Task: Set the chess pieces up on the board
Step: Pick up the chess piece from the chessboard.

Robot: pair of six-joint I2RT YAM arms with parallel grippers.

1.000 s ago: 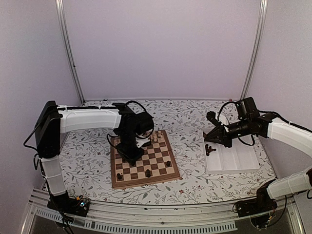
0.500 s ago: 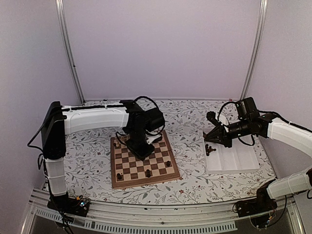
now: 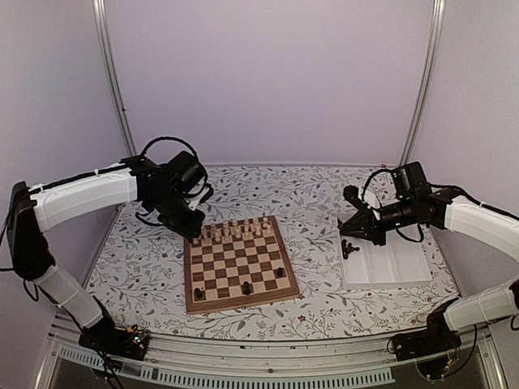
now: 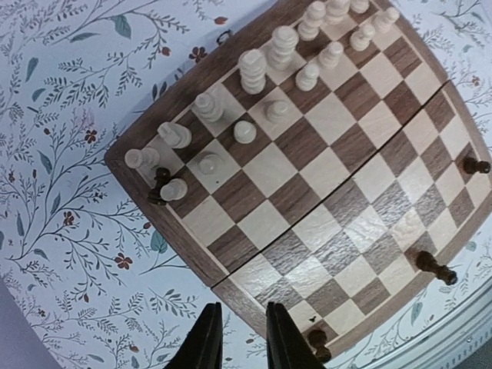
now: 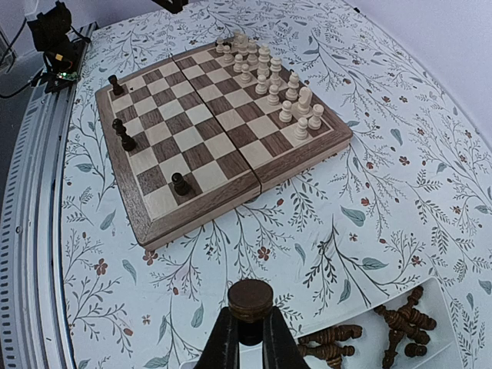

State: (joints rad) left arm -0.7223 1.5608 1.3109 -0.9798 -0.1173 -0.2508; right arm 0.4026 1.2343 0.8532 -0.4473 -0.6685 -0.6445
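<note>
Evidently about half done: only three dark chess pieces (image 3: 246,288) stand along the 6 o'clock edge of the board (image 3: 231,267), with more lying in the white tray (image 3: 389,267) at its 3 o'clock. The right gripper (image 5: 250,319) has its fingers clenched on one dark piece (image 5: 250,298) near the tray; the left gripper (image 4: 241,307) hovers with fingers slightly parted and empty at the board's 10 o'clock corner. Only the left wrist view reveals a fourth dark man (image 4: 159,184) tucked among the cream chessmen (image 4: 254,69).
</note>
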